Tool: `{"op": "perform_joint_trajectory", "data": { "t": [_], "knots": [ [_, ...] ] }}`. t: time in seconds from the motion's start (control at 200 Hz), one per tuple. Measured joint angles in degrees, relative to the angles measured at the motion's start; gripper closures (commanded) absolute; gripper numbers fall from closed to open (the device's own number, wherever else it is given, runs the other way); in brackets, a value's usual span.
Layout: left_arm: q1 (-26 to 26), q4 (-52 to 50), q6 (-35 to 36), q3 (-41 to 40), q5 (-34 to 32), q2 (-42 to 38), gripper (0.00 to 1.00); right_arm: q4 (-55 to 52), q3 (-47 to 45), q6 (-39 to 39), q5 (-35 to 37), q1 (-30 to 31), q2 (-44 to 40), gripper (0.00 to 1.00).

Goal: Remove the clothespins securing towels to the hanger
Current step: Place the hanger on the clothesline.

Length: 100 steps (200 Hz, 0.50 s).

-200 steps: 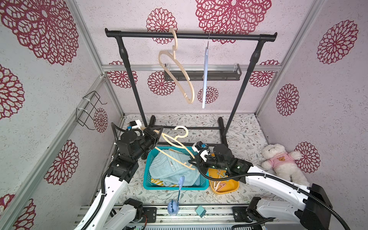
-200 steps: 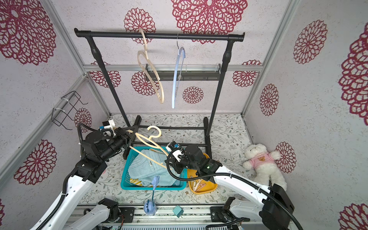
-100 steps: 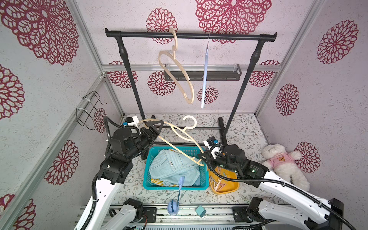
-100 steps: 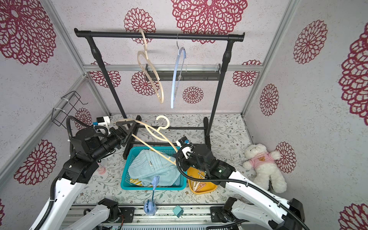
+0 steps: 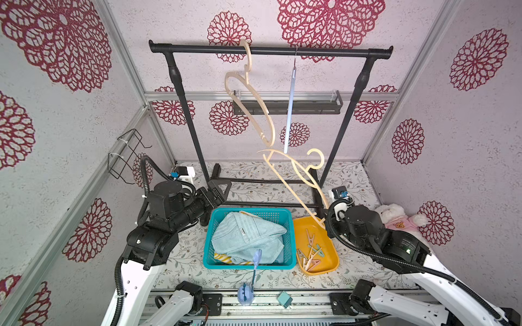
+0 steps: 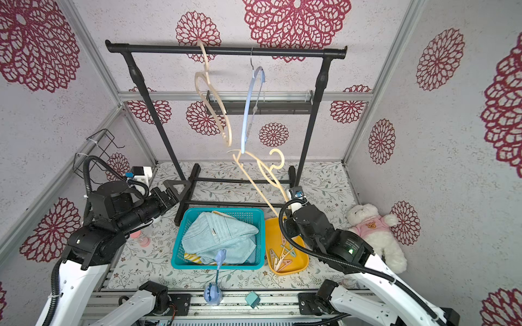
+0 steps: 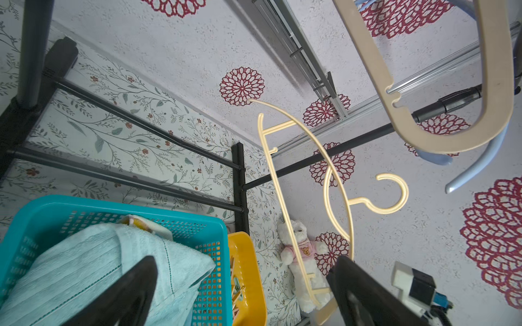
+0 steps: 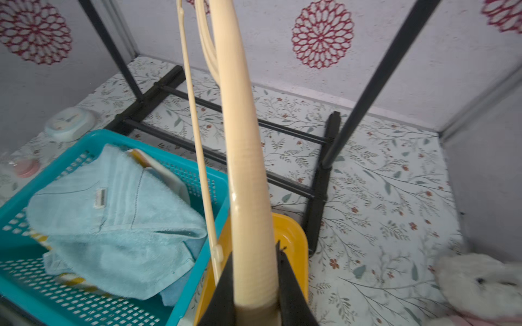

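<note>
Only up close, right wrist view, right pincer (image 8: pixel 255 282) clamped on hanger (image 8: pixel 240 155)

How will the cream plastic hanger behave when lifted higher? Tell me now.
The cream plastic hanger is probably light and fairly stiff, being thin open-frame plastic. Gripped only at one end by the right gripper, it may pivot or sway. Its smooth surface could slip.

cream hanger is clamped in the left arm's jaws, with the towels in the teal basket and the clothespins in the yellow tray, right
Wrong arm. The cream hanger is clamped by the right gripper, as the right wrist view shows; the left gripper has its jaws open and empty. The towels do lie in the teal basket, the clothespins in the yellow tray.
</note>
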Motion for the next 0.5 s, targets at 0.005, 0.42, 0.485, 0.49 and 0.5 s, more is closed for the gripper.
{"op": "perform_joint_trajectory", "data": {
  "t": [0.005, 0.42, 0.485, 0.49, 0.5],
  "knots": [
    [0.0, 0.0, 0.0, 0.0, 0.0, 0.0, 0.00, -0.4, 0.5, 0.1, 0.5, 0.0, 0.2, 1.00],
    [0.0, 0.8, 0.4, -0.9, -0.7, 0.2, 0.01, -2.1, 34.0, -11.2, 24.1, -0.3, 20.8, 1.00],
    [0.0, 1.0, 0.6, -1.0, -0.9, 0.3, 0.01, -1.4, 39.3, -13.9, 25.4, -1.0, 24.6, 1.00],
    [0.0, 1.0, 0.6, -1.0, -0.9, 0.3, 0.01, -1.4, 40.0, -14.1, 25.4, -1.2, 25.0, 1.00],
    [0.0, 1.1, 0.7, -1.1, -1.0, 0.3, 0.01, -1.6, 41.0, -14.3, 25.4, -1.4, 25.7, 1.00]
  ]
}}
